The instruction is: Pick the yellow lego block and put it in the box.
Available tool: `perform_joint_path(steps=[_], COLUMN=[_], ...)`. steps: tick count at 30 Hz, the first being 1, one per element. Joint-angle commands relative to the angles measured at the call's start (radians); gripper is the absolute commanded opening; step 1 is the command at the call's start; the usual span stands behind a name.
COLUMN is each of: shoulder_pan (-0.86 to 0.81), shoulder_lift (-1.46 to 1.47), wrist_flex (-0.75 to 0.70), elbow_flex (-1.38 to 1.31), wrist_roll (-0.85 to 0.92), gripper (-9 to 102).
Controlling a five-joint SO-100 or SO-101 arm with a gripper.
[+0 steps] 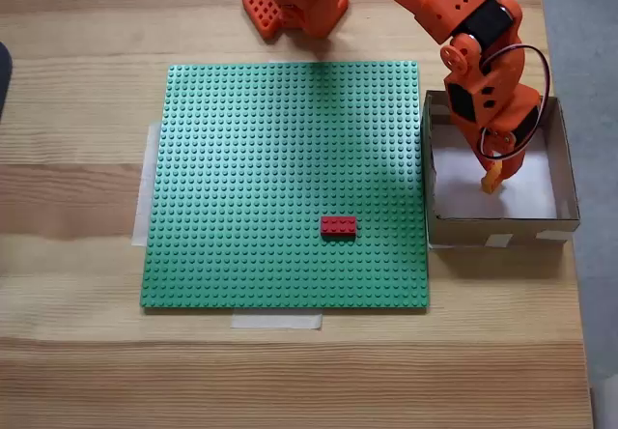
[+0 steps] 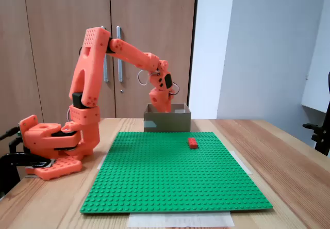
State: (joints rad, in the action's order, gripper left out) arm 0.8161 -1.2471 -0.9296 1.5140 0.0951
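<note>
A wooden table [image 1: 77,158] carries a green studded baseplate [image 1: 280,158] with a red brick [image 1: 338,224] on it. In a fixed view from above, the orange arm [image 1: 454,4] reaches into the cardboard box [image 1: 502,228], its gripper [image 1: 494,176] clamped on the yellow lego block [image 1: 492,182] above the white floor

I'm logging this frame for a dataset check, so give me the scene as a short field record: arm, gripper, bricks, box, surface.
arm: orange, reaching over the box
gripper: lowered inside the box, seen from above
yellow lego block: at the gripper tip, over the box's white floor; release not confirmable
red brick: lying flat on the green baseplate, apart from the arm
box position: touching the baseplate's right edge in the top-down fixed view
surface: wooden table
</note>
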Motion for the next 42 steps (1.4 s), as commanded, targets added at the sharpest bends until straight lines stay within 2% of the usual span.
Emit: perform_joint_path(steps=[1, 18, 23, 30, 42], shoulder_pan=[-0.006, 0.003, 0.006, 0.008, 0.020], shoulder_lift=[-0.003, -0.003, -0.003, -0.003, -0.035], wrist_flex=[0.000, 0.023, 0.026, 0.037, 0.031], elbow_flex=[-0.041, -0.046, -0.043, -0.029, -0.032], wrist_roll=[-0.008, -0.015, -0.012, 0.000, 0.014], gripper=[0, 1, 4, 14, 14])
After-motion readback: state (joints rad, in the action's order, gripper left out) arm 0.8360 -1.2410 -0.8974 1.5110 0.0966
